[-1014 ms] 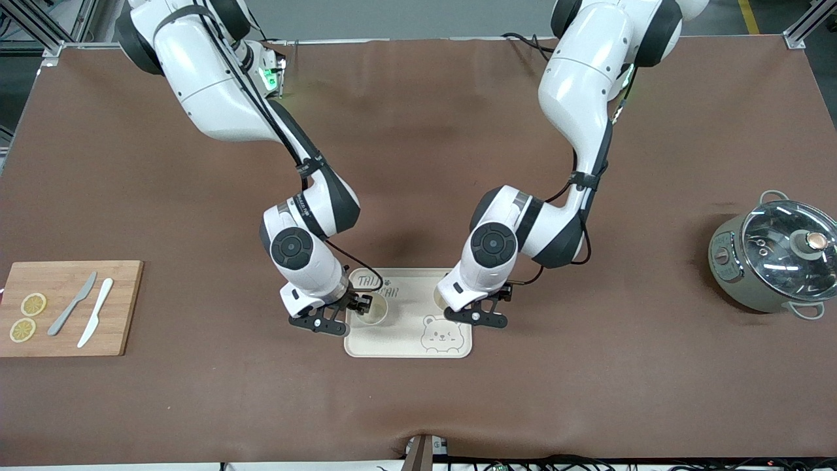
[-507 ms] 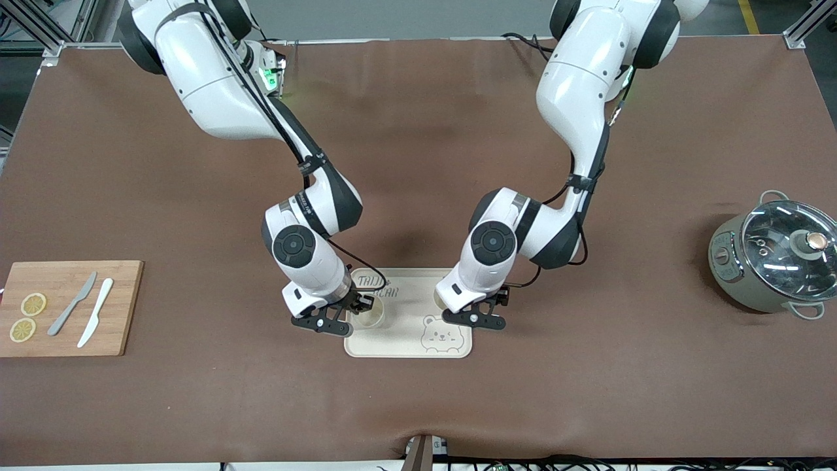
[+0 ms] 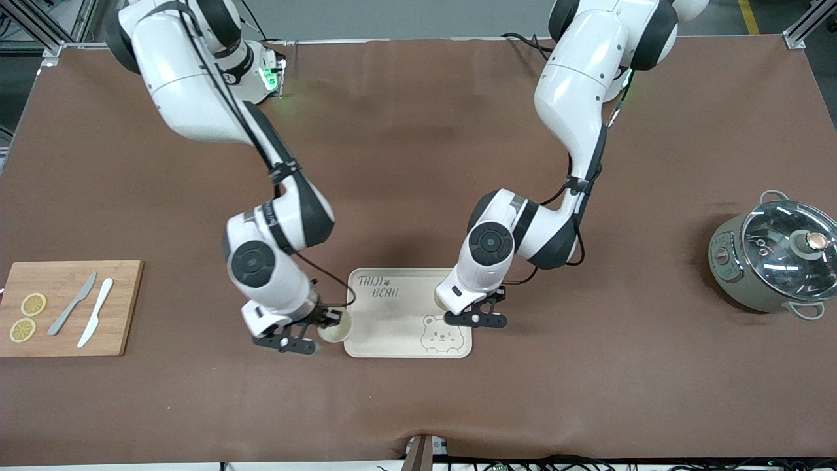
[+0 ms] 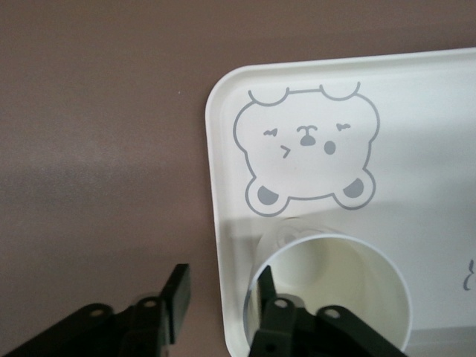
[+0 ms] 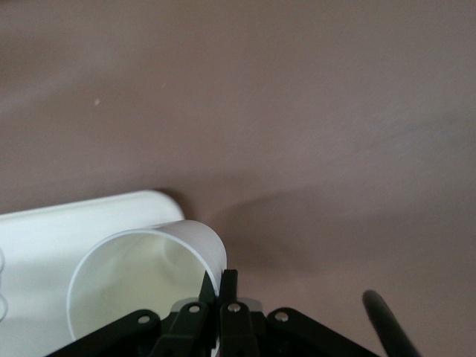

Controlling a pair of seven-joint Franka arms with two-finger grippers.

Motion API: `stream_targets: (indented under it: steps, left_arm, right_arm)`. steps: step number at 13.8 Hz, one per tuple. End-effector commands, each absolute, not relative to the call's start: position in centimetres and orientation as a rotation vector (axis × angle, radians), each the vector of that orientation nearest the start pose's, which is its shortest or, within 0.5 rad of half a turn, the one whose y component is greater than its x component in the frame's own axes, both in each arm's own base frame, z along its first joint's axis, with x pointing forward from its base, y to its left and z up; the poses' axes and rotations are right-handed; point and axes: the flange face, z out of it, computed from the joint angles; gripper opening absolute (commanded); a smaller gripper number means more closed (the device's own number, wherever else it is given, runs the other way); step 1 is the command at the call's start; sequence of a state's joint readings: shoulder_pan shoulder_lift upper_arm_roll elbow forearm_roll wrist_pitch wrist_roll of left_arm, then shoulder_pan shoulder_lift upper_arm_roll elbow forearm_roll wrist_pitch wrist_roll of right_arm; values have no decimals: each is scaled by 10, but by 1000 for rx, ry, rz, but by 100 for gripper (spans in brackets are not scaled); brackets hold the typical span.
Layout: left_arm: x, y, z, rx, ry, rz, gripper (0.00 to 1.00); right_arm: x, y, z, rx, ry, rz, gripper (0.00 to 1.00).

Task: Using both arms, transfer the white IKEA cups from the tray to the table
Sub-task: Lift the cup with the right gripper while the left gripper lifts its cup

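Note:
Two white IKEA cups show. My right gripper (image 3: 325, 320) is shut on the wall of one cup (image 3: 335, 329), holding it over the cream bear-printed tray's (image 3: 392, 327) edge toward the right arm's end. In the right wrist view the gripper (image 5: 219, 286) pinches that cup's (image 5: 141, 275) rim beside the tray's corner (image 5: 44, 238). My left gripper (image 3: 463, 304) is open at the tray's edge toward the left arm's end. In the left wrist view the gripper (image 4: 221, 301) has one finger inside the other cup (image 4: 335, 297), which stands on the tray (image 4: 416, 149). Its other finger is over the table. The left arm hides most of this cup (image 3: 439, 297).
A wooden cutting board (image 3: 124, 307) with lemon slices (image 3: 33, 304), a grey knife (image 3: 72, 304) and a white knife (image 3: 96, 312) lies at the right arm's end. A grey pot with a glass lid (image 3: 775, 261) stands at the left arm's end.
My right arm has carried its cup off the tray's inside toward the right arm's end, to the tray's edge. The left arm has barely moved.

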State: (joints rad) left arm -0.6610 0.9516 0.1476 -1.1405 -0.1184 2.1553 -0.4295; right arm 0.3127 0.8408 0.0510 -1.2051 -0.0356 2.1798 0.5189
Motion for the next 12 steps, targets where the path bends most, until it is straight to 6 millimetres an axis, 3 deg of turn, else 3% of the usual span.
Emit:
stream_targets:
  steps: [1,4,6,8,10,12]
  left_arm:
    - [655,-414,238,-3155,116,-136,0]
    - [655,-411,242,-3154,105,-123,0]
    - [649,-394,267,-3137,110,-43,0]
    - [632,-352,297,-3139,174,6,0]
    - [590,-296,294,-3167,281,-98,0]
    - [558,-221,280,-3163,385,-208,0]
  right_arm:
    - [743,205,298,-3076,135,-193,0]
    - [755,153,298,-3089,42,-186,0]
    - [761,118,298,-3099,-18,-189,0]
    - [765,79,297,-3107,-118,-189,0]
    - [767,31,292,-3113,-192,-180,0]
    - [768,-1,290,-3115,-260,-180,0]
